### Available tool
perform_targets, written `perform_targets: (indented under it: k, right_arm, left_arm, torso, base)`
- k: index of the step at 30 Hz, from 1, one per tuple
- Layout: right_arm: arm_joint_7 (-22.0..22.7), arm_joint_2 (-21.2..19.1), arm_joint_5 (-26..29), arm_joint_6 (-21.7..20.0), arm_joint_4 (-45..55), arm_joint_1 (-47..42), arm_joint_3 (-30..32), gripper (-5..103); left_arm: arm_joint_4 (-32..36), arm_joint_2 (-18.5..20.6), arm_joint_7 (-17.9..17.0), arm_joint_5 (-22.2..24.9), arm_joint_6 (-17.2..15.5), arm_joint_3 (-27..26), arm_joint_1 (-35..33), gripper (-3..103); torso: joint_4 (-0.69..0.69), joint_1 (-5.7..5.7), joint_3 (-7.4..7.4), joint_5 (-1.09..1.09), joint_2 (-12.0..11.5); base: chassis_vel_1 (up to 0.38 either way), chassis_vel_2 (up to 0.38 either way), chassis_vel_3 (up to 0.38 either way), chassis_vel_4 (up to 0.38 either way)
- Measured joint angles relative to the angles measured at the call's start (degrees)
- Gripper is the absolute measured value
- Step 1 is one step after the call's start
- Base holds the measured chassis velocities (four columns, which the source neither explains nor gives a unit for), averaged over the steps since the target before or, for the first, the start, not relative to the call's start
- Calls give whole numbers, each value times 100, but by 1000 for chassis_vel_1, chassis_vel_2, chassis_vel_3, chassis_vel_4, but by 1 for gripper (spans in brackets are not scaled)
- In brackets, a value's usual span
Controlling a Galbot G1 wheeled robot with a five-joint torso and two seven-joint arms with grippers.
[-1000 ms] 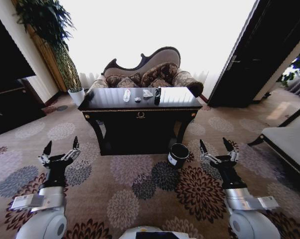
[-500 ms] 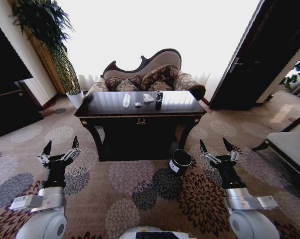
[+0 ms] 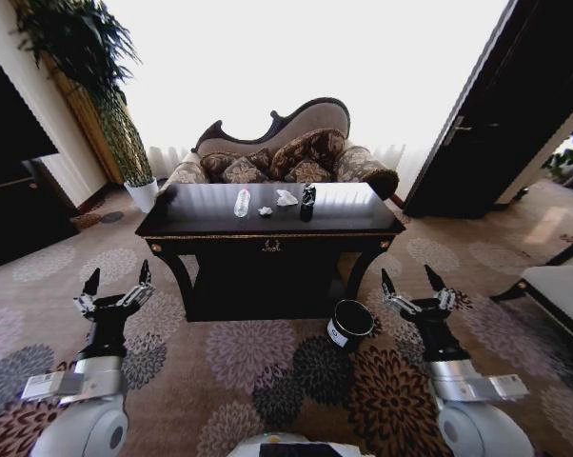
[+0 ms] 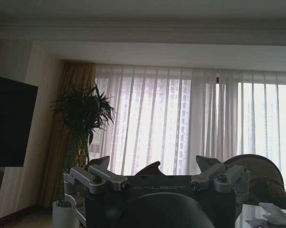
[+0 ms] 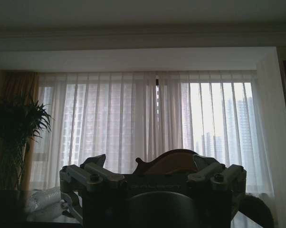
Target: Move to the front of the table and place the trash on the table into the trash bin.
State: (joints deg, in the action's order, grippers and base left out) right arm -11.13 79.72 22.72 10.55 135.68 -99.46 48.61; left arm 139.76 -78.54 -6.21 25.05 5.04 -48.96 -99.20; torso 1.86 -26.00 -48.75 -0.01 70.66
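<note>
Trash [image 3: 242, 202] on glossy black table [image 3: 201, 223], round black bin [image 3: 349, 324] beside, both grippers [image 3: 116, 282] [image 3: 405, 280] spread apart

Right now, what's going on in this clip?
The robot faces the table from a short way off, and nothing is being handled. The left pincer and right pincer are both open and empty, held low out front over the carpet. The trash sits on the tabletop: a bottle, two paper wads and a can. The bin stands on the floor by the table's front right leg.
</note>
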Motion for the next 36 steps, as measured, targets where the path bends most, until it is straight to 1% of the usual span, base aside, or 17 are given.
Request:
perform_targets:
  k: [6, 14, 18, 31, 36]
  right_arm:
    - [0, -15, 2, -1, -20, 7, 3, 100]
    - [-1, -26, 23, -1, -31, 14, 9, 100]
    - [-1, -26, 25, -1, -29, 23, 11, 100]
    - [4, 5, 21, 2, -64, 41, -6, 100]
    - [136, 5, 23, 20, -78, 50, -47, 100]
  left_arm:
    - [2, 6, 11, 1, 3, -7, -27, 100]
    - [12, 12, 52, 20, 6, -37, -34, 100]
    - [57, -13, 89, 167, -50, -2, -31, 100]
    - [1, -22, 98, 141, -54, 11, -3, 100]
    - [-23, -23, 101, 130, -54, 15, 12, 100]
  torso:
    - [1, 1, 0, 0, 1]
    - [0, -1, 0, 0, 0]
    - [1, -2, 0, 0, 0]
    - [0, -1, 0, -1, 0]
    - [1, -1, 0, 0, 0]
  base:
    - [-151, 134, 138, -149]
    - [-194, 217, 201, -201]
    - [-226, 215, 215, -234]
    - [-197, 196, 195, -200]
    - [-200, 192, 203, -191]
